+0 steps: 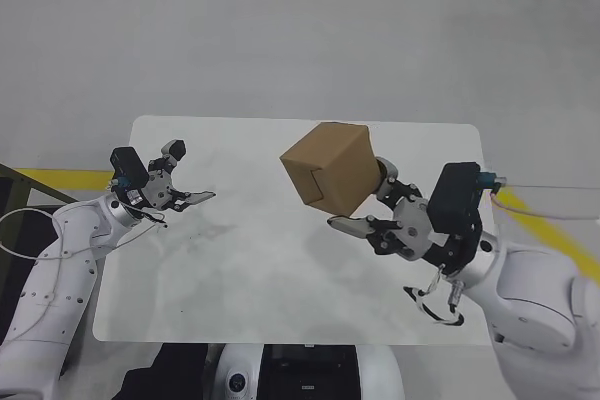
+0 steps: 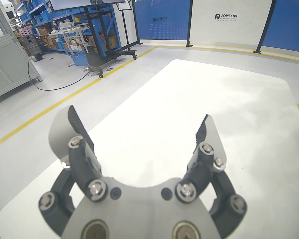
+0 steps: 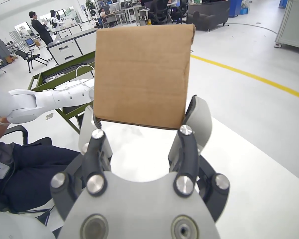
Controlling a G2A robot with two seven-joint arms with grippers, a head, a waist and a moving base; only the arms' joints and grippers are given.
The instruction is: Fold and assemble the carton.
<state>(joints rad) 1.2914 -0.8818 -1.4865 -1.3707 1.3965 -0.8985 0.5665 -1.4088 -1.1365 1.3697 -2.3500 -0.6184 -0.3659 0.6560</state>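
Note:
A brown carton [image 1: 327, 165], folded into a closed cube, hangs tilted above the right half of the white table [image 1: 280, 290]. My right gripper [image 1: 358, 195] is shut on the carton, one finger on each side of its near lower edge. In the right wrist view the carton [image 3: 142, 75] stands upright between the fingers [image 3: 198, 115], with its plain brown face toward the camera. My left gripper [image 1: 192, 172] is open with nothing in it, over the table's left side and apart from the carton. The left wrist view shows its fingers [image 2: 77, 125] spread wide above the bare table [image 2: 214, 95].
A dark green cart [image 3: 64, 75] stands off the table's left side, beyond the left arm [image 3: 39, 100]. A yellow floor line [image 2: 52, 105] runs past the table. A white cable loop [image 1: 435, 300] hangs under the right wrist.

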